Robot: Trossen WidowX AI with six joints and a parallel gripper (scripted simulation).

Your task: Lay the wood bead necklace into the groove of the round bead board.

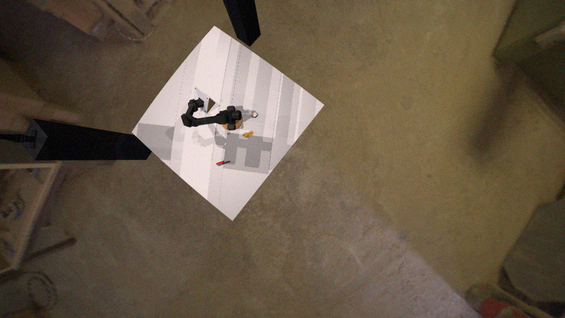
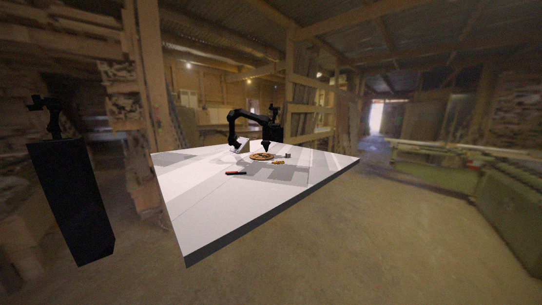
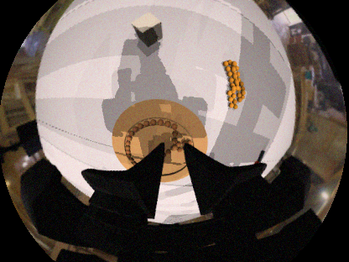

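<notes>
The round bead board (image 1: 234, 126) (image 2: 261, 158) (image 3: 197, 126) lies flat on the table. The wood bead necklace (image 3: 153, 122) lies on it: brown beads follow the groove along the far and left sides in the wrist view, then turn inward in a small bunch right of the middle. The groove's near right part shows as a bare dark line. My gripper (image 2: 265, 151) (image 3: 174, 145) points down over the board, partly open, a narrow gap between its fingertips. A few beads of the bunch show beside and between the tips, not gripped. The fingers hide the near part of the board.
An orange bead strand (image 1: 247, 134) (image 2: 278, 162) (image 3: 235, 84) lies beside the board. A small pale cube (image 1: 254, 114) (image 2: 287, 155) (image 3: 147, 31) stands beyond it. A red and black marker (image 1: 221, 162) (image 2: 235, 173) lies farther off. A tilted white panel (image 2: 241, 144) stands by the arm's base.
</notes>
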